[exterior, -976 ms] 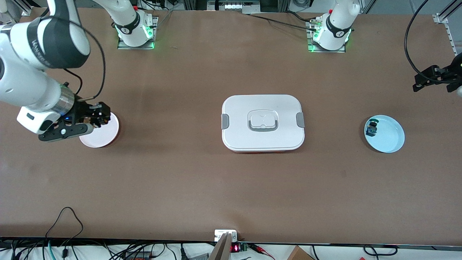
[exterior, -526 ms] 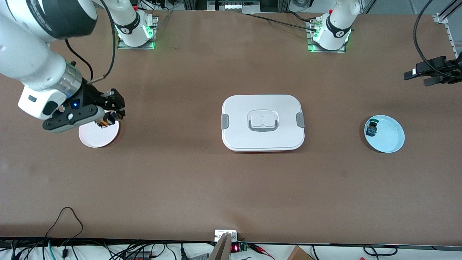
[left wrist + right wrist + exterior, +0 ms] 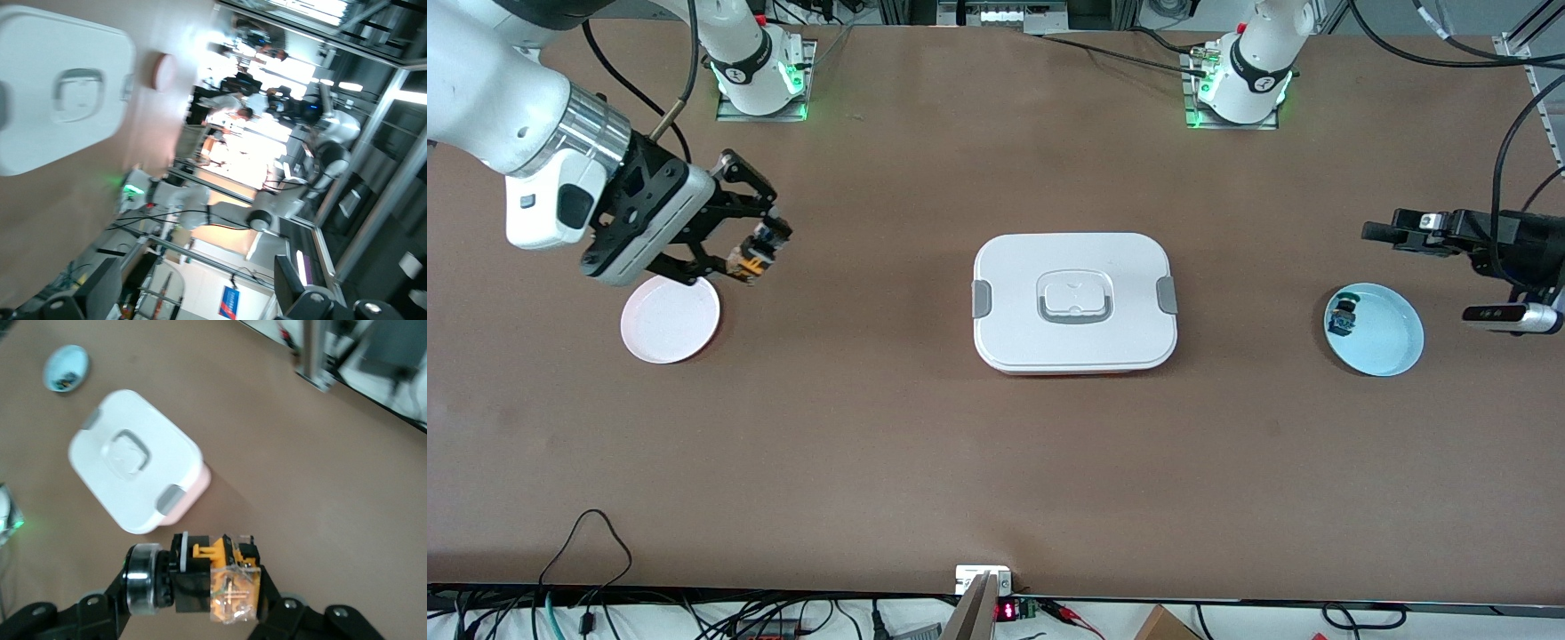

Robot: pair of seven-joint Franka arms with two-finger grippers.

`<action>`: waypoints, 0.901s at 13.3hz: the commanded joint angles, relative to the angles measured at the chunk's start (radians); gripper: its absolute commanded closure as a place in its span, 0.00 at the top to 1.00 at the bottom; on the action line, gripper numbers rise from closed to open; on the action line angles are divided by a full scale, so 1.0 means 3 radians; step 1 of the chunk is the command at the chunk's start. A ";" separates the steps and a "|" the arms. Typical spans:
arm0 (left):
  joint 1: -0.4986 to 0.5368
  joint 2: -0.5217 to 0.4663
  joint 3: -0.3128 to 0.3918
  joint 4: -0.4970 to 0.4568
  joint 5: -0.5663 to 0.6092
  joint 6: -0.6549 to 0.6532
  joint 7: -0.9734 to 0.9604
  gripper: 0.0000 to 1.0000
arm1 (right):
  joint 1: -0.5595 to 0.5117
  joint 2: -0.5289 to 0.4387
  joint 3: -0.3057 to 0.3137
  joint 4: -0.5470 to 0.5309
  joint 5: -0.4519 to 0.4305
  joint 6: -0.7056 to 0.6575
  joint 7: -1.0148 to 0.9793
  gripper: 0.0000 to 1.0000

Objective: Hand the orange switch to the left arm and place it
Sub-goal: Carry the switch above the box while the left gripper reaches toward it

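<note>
My right gripper (image 3: 754, 253) is shut on the orange switch (image 3: 752, 256) and holds it in the air over bare table, just off the pink plate (image 3: 670, 320) on the side toward the box. In the right wrist view the switch (image 3: 217, 580) lies sideways between the fingers, black and orange with a clear orange end. The white lidded box (image 3: 1074, 302) stands at the table's middle and also shows in the right wrist view (image 3: 133, 470). My left gripper (image 3: 1380, 233) is open and empty, level in the air, above the table beside the light blue plate (image 3: 1387, 342).
A green and blue topped switch (image 3: 1343, 316) lies in the light blue plate at the left arm's end. The pink plate holds nothing. The left wrist view shows the box (image 3: 60, 87) and the pink plate (image 3: 162, 72) far off.
My right gripper has risen off the pink plate with the orange switch and moved toward the box. My left gripper has swung in from the table's end toward the light blue plate.
</note>
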 commanded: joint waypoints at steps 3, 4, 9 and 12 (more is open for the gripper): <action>-0.0161 0.0118 -0.0585 0.0042 -0.0560 0.0666 -0.0079 1.00 | 0.0139 0.0186 -0.0020 -0.0140 0.1314 0.0165 -0.0768 0.03; -0.0273 0.0144 -0.0622 0.0042 -0.0626 0.0819 -0.0079 1.00 | 0.0144 0.0237 -0.0026 -0.0206 0.1678 0.0170 -0.1037 0.01; -0.0749 0.0149 -0.0627 0.0042 -0.0821 0.1525 -0.0511 1.00 | 0.0332 0.0483 -0.0026 -0.0228 0.2554 0.0317 -0.2117 0.01; -0.1050 0.0129 -0.0627 -0.0014 -0.1015 0.2010 -0.0697 1.00 | 0.0511 0.0615 -0.0026 -0.0233 0.2989 0.0426 -0.2608 0.01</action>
